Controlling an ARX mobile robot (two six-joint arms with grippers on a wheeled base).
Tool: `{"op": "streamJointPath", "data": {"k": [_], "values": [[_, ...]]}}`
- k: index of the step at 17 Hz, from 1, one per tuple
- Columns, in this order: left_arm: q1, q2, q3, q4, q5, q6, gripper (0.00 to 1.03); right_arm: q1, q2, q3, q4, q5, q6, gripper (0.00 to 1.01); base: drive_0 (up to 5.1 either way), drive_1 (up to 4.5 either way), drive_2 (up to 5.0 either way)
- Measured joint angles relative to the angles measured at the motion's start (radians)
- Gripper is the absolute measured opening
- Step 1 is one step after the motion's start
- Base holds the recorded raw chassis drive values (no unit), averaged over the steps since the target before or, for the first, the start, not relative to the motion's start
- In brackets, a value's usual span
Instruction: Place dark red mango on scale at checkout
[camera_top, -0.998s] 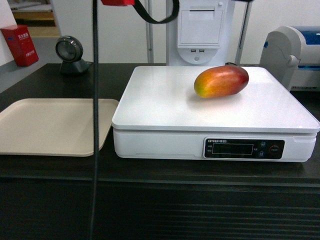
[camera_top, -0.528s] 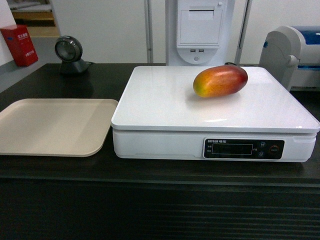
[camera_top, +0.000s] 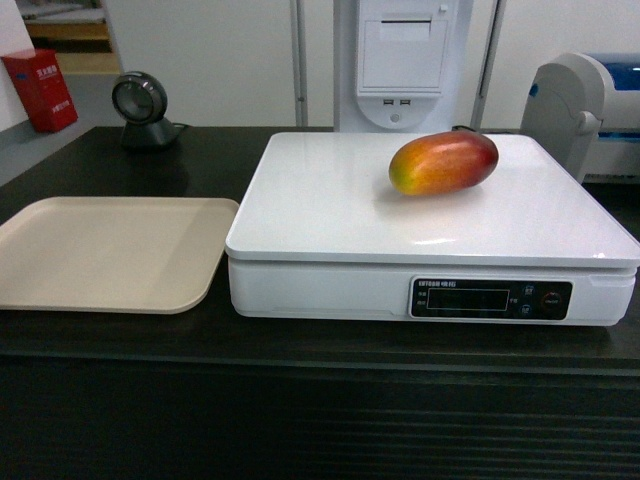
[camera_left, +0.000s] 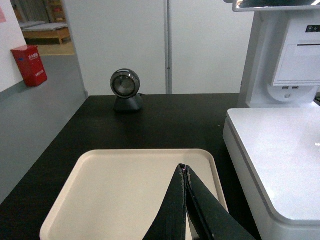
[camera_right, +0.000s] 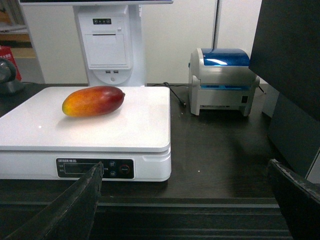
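The right gripper (camera_right: 185, 187) stands wide open and empty, its fingers (camera_right: 75, 200) low at the counter's front edge, well apart from the fruit. The left gripper (camera_left: 186, 175) is pinched closed on nothing, in front of the beige tray (camera_left: 100, 200). The dark red mango (camera_top: 443, 163) lies on its side on the scale (camera_top: 330, 215), toward one o'clock of the platform's centre, atop the checkout (camera_top: 320, 420). The placing looks finished; what remains, I judge, is only keeping both arms clear of the platform.
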Motion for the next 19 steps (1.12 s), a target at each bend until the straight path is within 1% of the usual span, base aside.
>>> {"op": "streamJointPath", "data": {"k": [2,4,5,6,7,11,12,13,19], "values": [[0.017,-0.08,-0.082,0.0,0.034,0.0,0.02,0.0,0.0,0.0,0.0,0.0,0.0,0.98,0.0,0.0,0.0],[0.039,-0.162,-0.145,-0.021,0.05,0.0,0.02,0.0,0.0,0.0,0.0,0.0,0.0,0.98,0.0,0.0,0.0],[0.095,-0.204,-0.172,-0.037,0.109,0.0,0.02,0.0,0.0,0.0,0.0,0.0,0.0,0.98,0.0,0.0,0.0],[0.115,-0.246,-0.193,-0.056,0.112,0.0,0.02,0.0,0.0,0.0,0.0,0.0,0.0,0.98,0.0,0.0,0.0],[0.113,-0.288,-0.212,-0.076,0.121,0.0,0.02,0.0,0.0,0.0,0.0,0.0,0.0,0.98,0.0,0.0,0.0],[0.11,-0.449,-0.271,-0.185,0.123,0.0,0.02,0.0,0.0,0.0,0.0,0.0,0.0,0.98,0.0,0.0,0.0],[0.11,-0.463,-0.297,-0.143,0.123,0.0,0.02,0.0,0.0,0.0,0.0,0.0,0.0,0.98,0.0,0.0,0.0],[0.11,-0.488,-0.317,-0.167,0.123,0.0,0.02,0.0,0.0,0.0,0.0,0.0,0.0,0.98,0.0,0.0,0.0],[0.11,-0.73,-0.319,-0.397,0.123,0.0,0.02,0.0,0.0,0.0,0.0,0.0,0.0,0.98,0.0,0.0,0.0]]}}
